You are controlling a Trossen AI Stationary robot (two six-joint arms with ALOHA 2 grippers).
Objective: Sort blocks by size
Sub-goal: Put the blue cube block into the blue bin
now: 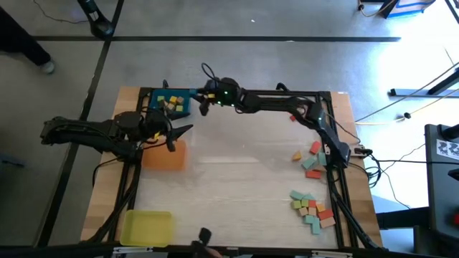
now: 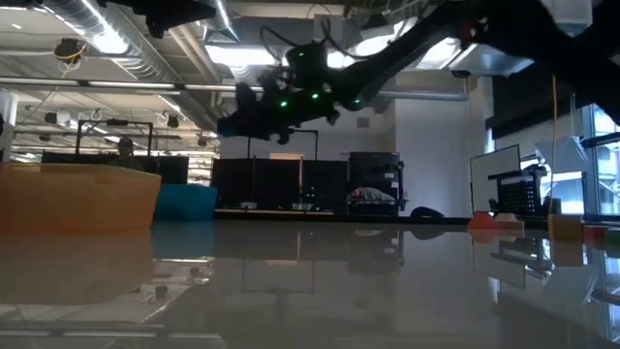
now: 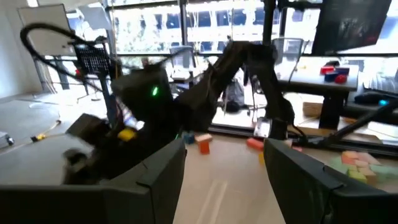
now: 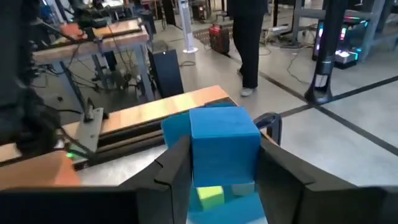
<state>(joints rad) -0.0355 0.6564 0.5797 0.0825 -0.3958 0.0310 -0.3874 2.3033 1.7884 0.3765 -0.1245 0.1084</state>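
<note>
Holding a blue block [image 4: 225, 144] between its fingers, right end effector [image 1: 206, 98] hangs over the blue tray [image 1: 153, 98] at the bench's far-left corner. Pinched across the block's sides, as the right wrist view shows, with a yellow block [image 4: 210, 196] visible in the tray beneath. Several small blocks [image 1: 171, 103] already lying in that tray. Left end effector [image 1: 185, 132] spread and empty, poised high above the orange tray [image 1: 166, 159] by the left edge. Remaining loose blocks [image 1: 313, 206] heaped along the right edge, more [image 1: 313, 158] a little farther up that edge; yellow tray [image 1: 147, 227] at the near-left corner.

Likely step: releasing the blue block into the blue tray. Risks from here: dropping from height could bounce the block off those already inside and over the rim; releasing too near the tray's edge could leave it tipping out onto the bench. Close quarters between both arms, so a careless retreat might clip the left one.
</note>
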